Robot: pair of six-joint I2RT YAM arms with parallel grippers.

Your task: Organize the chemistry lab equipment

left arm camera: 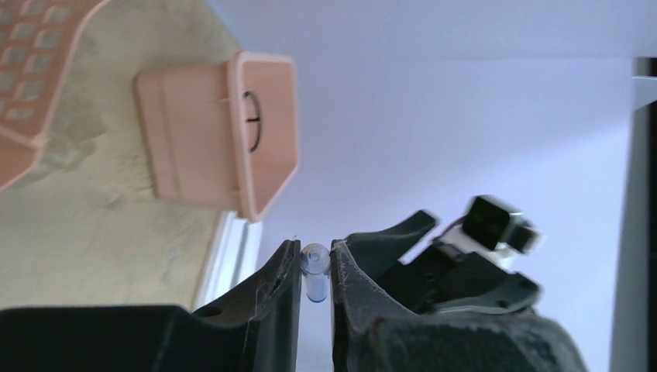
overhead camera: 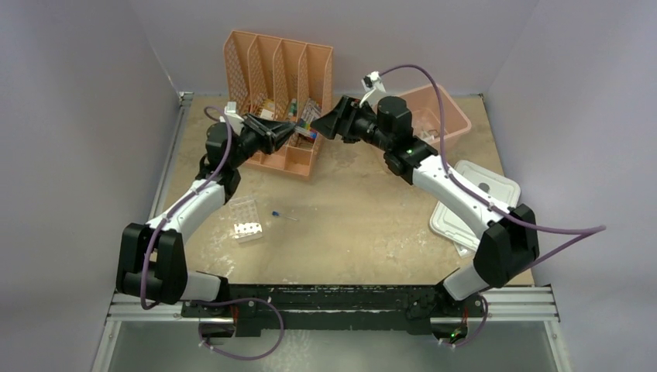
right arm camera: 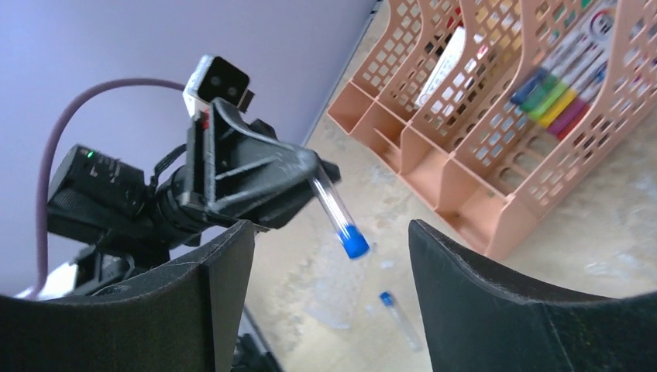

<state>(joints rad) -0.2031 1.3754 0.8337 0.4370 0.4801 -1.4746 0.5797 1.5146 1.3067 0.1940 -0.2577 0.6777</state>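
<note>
Left end effector (right arm camera: 314, 174) pinches the blue-capped tube (right arm camera: 335, 209) by just its open tip, up in the air near the table's (overhead camera: 364, 232) far edge. Right end effector (right arm camera: 329, 240) gapes wide around it, not touching. With a grip that skimpy, the tube could swivel or drop before reaching the rack (overhead camera: 246, 219).

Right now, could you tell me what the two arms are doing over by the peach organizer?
The left gripper is shut on the open end of a blue-capped clear tube and holds it in the air, cap end toward the right gripper, in front of the peach organizer. The right gripper faces it with its jaws open and grips nothing. A second tube lies loose on the table near the white tube rack.
</note>
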